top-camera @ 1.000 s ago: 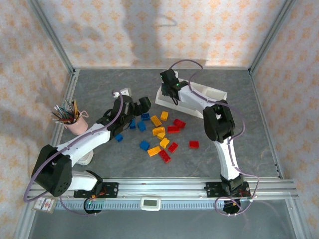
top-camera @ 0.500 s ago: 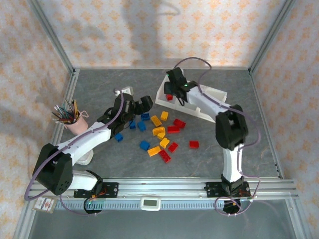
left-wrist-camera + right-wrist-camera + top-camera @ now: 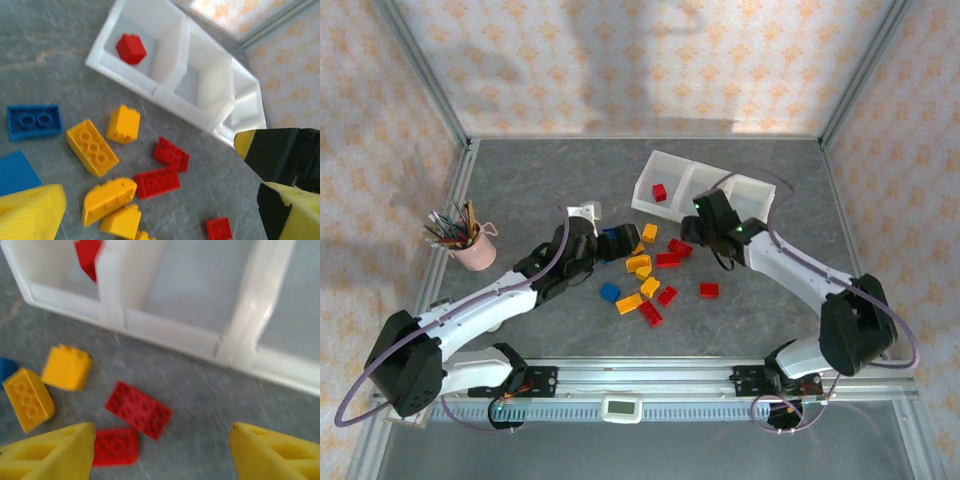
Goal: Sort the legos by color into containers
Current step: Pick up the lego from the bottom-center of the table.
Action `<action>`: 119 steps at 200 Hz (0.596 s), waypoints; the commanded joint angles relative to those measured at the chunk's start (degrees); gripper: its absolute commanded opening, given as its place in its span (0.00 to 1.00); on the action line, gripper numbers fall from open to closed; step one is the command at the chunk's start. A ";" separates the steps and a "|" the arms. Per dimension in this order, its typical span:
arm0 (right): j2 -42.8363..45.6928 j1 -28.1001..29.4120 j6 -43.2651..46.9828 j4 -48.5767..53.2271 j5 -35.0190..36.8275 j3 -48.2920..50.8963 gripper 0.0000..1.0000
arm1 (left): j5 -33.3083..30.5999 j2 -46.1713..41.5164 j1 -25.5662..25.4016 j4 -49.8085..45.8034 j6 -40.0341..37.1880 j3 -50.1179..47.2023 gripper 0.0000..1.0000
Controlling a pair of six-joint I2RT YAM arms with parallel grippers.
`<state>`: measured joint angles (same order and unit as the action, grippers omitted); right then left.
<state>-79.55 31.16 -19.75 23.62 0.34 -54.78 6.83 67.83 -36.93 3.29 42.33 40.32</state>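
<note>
grey table [image 3: 520, 180] bears scattered legos [image 3: 638, 264], a white 3-compartment tray [image 3: 682, 178], a pink cup [image 3: 472, 252].

Glossy plastic legos [image 3: 92, 147], a translucent white plastic tray [image 3: 167, 47], a matt grey tabletop [image 3: 520, 180].

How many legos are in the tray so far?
1: a red lego in the tray's left end compartment. The right arm partly covers the other end, so one could be hidden.

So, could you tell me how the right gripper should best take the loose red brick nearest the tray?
Take the red brick across its two long sides, from straight above: it lies flat, hollow underside up, skewed to the tray, so the right gripper would probably need a wrist turn.
</note>
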 commanded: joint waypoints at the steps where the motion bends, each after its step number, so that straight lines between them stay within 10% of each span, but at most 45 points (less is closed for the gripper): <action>1: 5.34 0.44 -5.29 4.05 2.90 4.73 0.74 | -2.02 -1.39 -2.12 1.18 3.50 -2.16 0.99; 119: 6.53 7.30 -16.02 -1.07 -2.10 20.40 0.81 | -5.86 -1.31 -7.34 5.06 9.44 -6.88 0.99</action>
<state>-70.98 36.58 -33.06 25.06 -2.44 -34.85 3.09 66.85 -43.90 6.48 50.30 34.76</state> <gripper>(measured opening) 0.809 0.992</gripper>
